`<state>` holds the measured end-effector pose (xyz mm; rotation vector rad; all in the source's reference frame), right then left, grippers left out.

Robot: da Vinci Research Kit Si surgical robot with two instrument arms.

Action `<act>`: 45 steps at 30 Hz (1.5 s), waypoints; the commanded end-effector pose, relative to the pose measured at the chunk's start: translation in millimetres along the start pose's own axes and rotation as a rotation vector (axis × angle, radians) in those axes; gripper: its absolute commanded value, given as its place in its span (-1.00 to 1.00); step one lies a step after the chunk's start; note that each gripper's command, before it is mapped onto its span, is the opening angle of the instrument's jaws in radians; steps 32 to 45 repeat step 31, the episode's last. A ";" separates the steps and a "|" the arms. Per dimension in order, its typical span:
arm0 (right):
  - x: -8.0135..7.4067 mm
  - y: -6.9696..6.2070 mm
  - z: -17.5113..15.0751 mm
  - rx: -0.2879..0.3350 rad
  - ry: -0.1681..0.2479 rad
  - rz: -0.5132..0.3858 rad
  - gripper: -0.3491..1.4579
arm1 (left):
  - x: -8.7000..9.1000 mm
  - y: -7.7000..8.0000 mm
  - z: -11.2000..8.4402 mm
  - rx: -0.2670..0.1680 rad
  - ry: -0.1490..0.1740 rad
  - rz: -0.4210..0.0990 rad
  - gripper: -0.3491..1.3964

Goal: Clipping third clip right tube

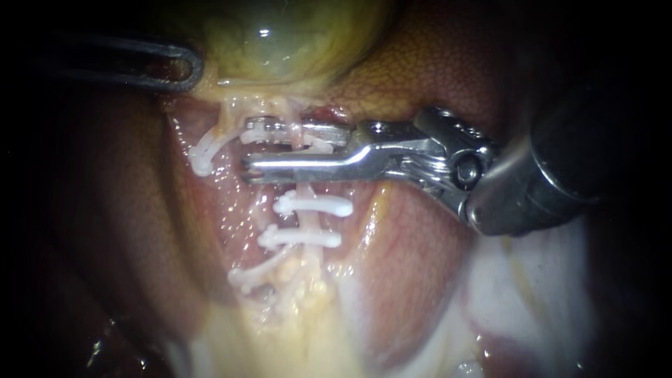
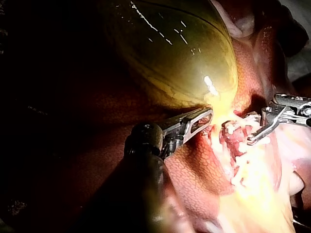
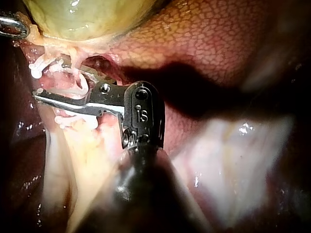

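Note:
The right tube (image 1: 306, 190) runs down from the gallbladder (image 1: 280, 42) and carries two white clips (image 1: 313, 204) (image 1: 299, 239). My right instrument (image 1: 246, 150) comes in from the right above them. Its two metal jaws stand apart astride this tube, holding a white clip (image 1: 320, 145) between them. The right wrist view shows the same jaws (image 3: 39, 93) crossing the tube under the gallbladder (image 3: 87, 17). My left instrument (image 1: 194, 70) sits at the upper left, its slotted jaws shut on the gallbladder's lower edge, as the left wrist view (image 2: 209, 116) also shows.
To the left, another tube bears two white clips (image 1: 203, 155) (image 1: 250, 275). Brown liver (image 1: 434, 63) lies behind and to the right of the gallbladder. Pale fatty tissue (image 1: 301, 315) fills the area below the clips. My right instrument's dark shaft (image 1: 560, 161) covers the right side.

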<state>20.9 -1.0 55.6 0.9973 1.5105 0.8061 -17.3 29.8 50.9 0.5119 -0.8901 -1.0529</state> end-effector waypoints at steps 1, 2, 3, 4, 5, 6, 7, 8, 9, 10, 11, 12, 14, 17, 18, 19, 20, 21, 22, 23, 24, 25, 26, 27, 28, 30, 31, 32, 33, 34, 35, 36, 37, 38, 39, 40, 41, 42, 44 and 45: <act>0.2 -0.1 -0.1 -0.002 -0.001 0.006 -0.27 | 0.0 0.0 0.0 0.000 0.000 0.000 -1.00; 0.1 -0.1 -0.1 -0.003 -0.002 0.012 -0.31 | 0.0 0.0 0.0 -0.001 0.000 0.000 -1.00; 0.1 -0.1 -0.1 -0.007 -0.001 0.018 -0.34 | 0.0 0.0 0.0 -0.001 0.000 0.000 -1.00; 0.1 -0.1 -0.2 -0.008 -0.002 0.024 -0.37 | 0.0 0.0 0.1 0.000 0.000 0.000 -1.00; 0.1 -0.1 -0.2 -0.008 -0.002 0.024 -0.41 | 0.0 0.0 0.1 0.000 0.000 0.000 -1.00; 0.1 -0.1 -0.2 -0.011 -0.001 0.030 -0.44 | 0.0 0.0 0.1 -0.001 0.000 0.000 -1.00; 0.1 -0.1 -0.3 -0.013 0.000 0.030 -0.48 | 0.0 0.0 0.1 0.000 0.000 0.000 -1.00; 0.1 -0.1 -0.3 -0.017 0.003 0.030 -0.51 | 0.0 0.0 0.1 0.000 0.000 0.000 -1.00; 0.0 -0.1 -0.3 -0.023 0.007 0.030 -0.55 | 0.0 0.0 0.1 0.000 0.000 0.000 -1.00; 0.0 0.0 -0.3 -0.027 0.010 0.030 -0.58 | 0.0 0.0 0.1 0.000 0.000 0.000 -1.00; 0.0 0.0 -0.3 -0.027 0.011 0.030 -0.65 | 0.0 0.0 0.1 0.000 0.000 0.000 -1.00; 0.0 0.1 -0.4 -0.029 0.011 0.029 -0.85 | 0.0 0.0 0.1 0.000 0.000 0.000 -1.00; 0.0 0.2 -0.6 -0.034 0.011 0.041 -1.00 | 0.0 0.0 0.0 0.000 0.000 0.000 -1.00; -0.1 0.5 -1.0 -0.045 0.012 0.058 -1.00 | 0.0 0.0 0.0 0.000 0.000 0.000 -1.00; -0.1 0.6 -1.1 -0.040 0.007 0.056 -1.00 | 0.0 0.0 0.0 0.000 0.000 0.000 -1.00; -0.1 0.6 -1.2 -0.040 0.007 0.056 -1.00 | 0.0 0.0 0.0 0.000 0.000 0.000 -1.00; -0.2 0.7 -1.2 -0.038 0.004 0.055 -1.00 | 0.0 0.0 0.0 -0.001 0.000 0.000 -1.00; -0.2 0.7 -1.2 -0.035 0.002 0.055 -1.00 | 0.0 0.0 0.0 0.000 0.000 0.000 -1.00; -0.2 0.8 -1.2 -0.035 0.002 0.055 -1.00 | 0.0 0.0 0.0 0.000 0.000 0.000 -1.00; -0.2 0.8 -1.2 -0.035 0.002 0.055 -1.00 | 0.0 0.0 0.0 0.000 0.000 0.000 -1.00; -0.2 0.8 -1.2 -0.032 0.000 0.054 -1.00 | 0.0 0.0 0.0 0.000 0.000 0.000 -1.00; -0.2 0.8 -1.2 -0.032 -0.001 0.054 -1.00 | 0.0 0.0 0.0 0.000 0.000 0.000 -1.00; -0.2 0.8 -1.3 -0.032 0.000 0.054 -1.00 | 0.0 0.0 0.0 -0.001 0.000 0.000 -1.00; -0.2 0.8 -1.3 -0.032 0.000 0.054 -1.00 | 0.0 0.0 0.0 -0.001 0.000 0.000 -1.00; -0.2 0.8 -1.3 -0.032 0.000 0.054 -1.00 | 0.0 0.0 0.0 -0.001 0.000 0.000 -1.00; -0.3 0.9 -1.3 -0.032 -0.001 0.053 -1.00 | 0.0 0.0 0.0 -0.001 0.000 0.000 -1.00; -0.4 1.0 -1.3 -0.032 -0.001 0.053 -1.00 | 0.0 0.0 0.0 -0.001 0.000 0.000 -1.00; -0.4 1.0 -1.3 -0.032 -0.001 0.053 -1.00 | 0.0 0.0 0.0 -0.001 0.000 0.000 -1.00; -0.4 1.0 -1.3 -0.032 -0.001 0.053 -1.00 | 0.0 0.0 0.0 -0.001 0.000 0.000 -1.00; -0.4 1.0 -1.3 -0.032 -0.001 0.053 -1.00 | 0.0 0.0 0.0 -0.001 0.000 0.000 -1.00; -0.4 1.0 -1.3 -0.032 -0.001 0.053 -1.00 | 0.0 0.0 0.0 -0.001 0.000 0.000 -1.00; -0.4 1.0 -1.3 -0.032 -0.001 0.053 -1.00 | 0.0 0.0 0.0 -0.001 0.000 0.000 -1.00; -0.4 1.0 -1.3 -0.032 -0.001 0.053 -1.00 | 0.0 0.0 0.0 -0.001 0.000 0.000 -1.00; -0.4 1.0 -1.3 -0.032 -0.001 0.053 -1.00 | 0.0 0.0 0.0 -0.001 0.000 0.000 -1.00; -0.4 1.0 -1.3 -0.032 -0.001 0.053 -1.00 | 0.0 0.0 0.0 -0.001 0.000 0.000 -1.00; -0.4 1.0 -1.3 -0.032 -0.001 0.053 -1.00 | 0.0 0.0 0.0 -0.001 0.000 0.000 -1.00; -0.4 1.0 -1.3 -0.032 -0.001 0.053 -1.00 | 0.0 0.0 0.0 -0.001 0.000 0.000 -1.00; -0.4 1.0 -1.3 -0.032 -0.001 0.053 -1.00 | 0.0 0.0 0.0 -0.001 0.000 0.000 -1.00; -0.4 1.0 -1.3 -0.032 -0.001 0.053 -1.00 | 0.0 0.0 0.0 -0.001 0.000 0.000 -1.00; -0.4 1.0 -1.3 -0.032 -0.001 0.053 -1.00 | 0.0 0.0 0.0 -0.001 0.000 0.000 -1.00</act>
